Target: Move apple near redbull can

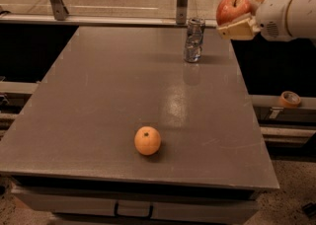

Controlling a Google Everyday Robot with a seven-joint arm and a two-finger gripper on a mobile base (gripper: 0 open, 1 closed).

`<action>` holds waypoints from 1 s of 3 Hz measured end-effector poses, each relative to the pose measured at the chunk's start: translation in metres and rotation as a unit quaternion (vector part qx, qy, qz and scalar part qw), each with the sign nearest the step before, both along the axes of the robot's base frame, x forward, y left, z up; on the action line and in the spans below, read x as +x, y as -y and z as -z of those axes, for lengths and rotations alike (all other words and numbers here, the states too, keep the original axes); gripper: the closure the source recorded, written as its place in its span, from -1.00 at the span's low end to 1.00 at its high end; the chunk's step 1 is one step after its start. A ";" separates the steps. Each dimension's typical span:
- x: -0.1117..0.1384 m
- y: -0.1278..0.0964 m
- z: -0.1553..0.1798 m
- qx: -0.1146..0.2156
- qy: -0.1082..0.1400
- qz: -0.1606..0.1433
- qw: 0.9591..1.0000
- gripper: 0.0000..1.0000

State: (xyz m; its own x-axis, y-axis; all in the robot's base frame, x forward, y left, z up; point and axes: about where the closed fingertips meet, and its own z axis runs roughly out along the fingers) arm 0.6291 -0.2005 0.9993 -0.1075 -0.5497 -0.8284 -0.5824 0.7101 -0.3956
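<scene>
The robot's hand [239,20] grips the apple [232,8] in the air above the far right edge of the table [98,95], just right of the redbull can [194,40]; an orange [147,140] sits near the front.

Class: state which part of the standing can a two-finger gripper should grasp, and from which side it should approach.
Grip the redbull can across its mid-body, coming level from the view's right: it stands upright, tall and slim, and the gripper, shut on the apple, hangs just right of it, above the table's far right edge.
</scene>
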 end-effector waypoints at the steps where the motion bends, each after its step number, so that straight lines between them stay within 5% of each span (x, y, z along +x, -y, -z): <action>1: 0.023 0.012 0.038 0.022 -0.035 0.005 0.999 1.00; 3: 0.053 0.019 0.119 0.051 -0.110 0.000 0.993 1.00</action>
